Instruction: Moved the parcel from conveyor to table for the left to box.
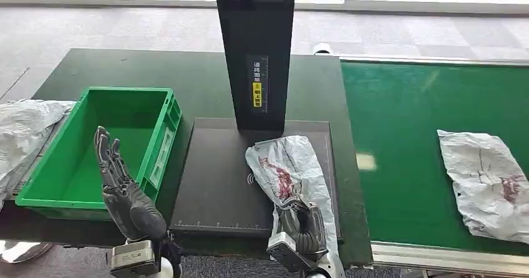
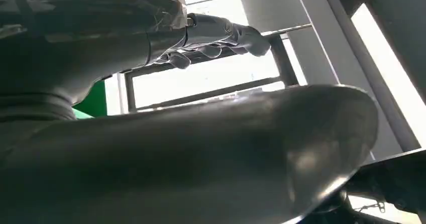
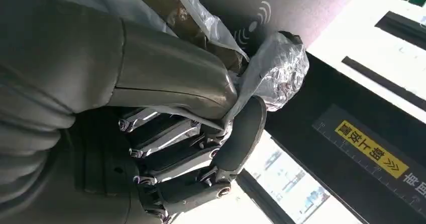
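Note:
A crumpled white plastic parcel (image 1: 286, 166) with red print lies on the black scanner pad (image 1: 212, 184) in the middle of the table. My right hand (image 1: 300, 225) grips the parcel's near end; in the right wrist view the thumb and fingers (image 3: 241, 133) pinch the bag's plastic (image 3: 281, 68). My left hand (image 1: 121, 187) stands open and upright, fingers spread, at the near right corner of the green box (image 1: 100, 147), holding nothing. The box is empty. The left wrist view shows the left hand's fingers (image 2: 221, 33) stretched out.
A black scanner post (image 1: 256, 53) rises behind the pad. Another white parcel (image 1: 490, 181) lies on the green conveyor (image 1: 405, 122) at the right. A grey bag (image 1: 22, 134) sits left of the box. The dark table (image 1: 187, 72) extends behind.

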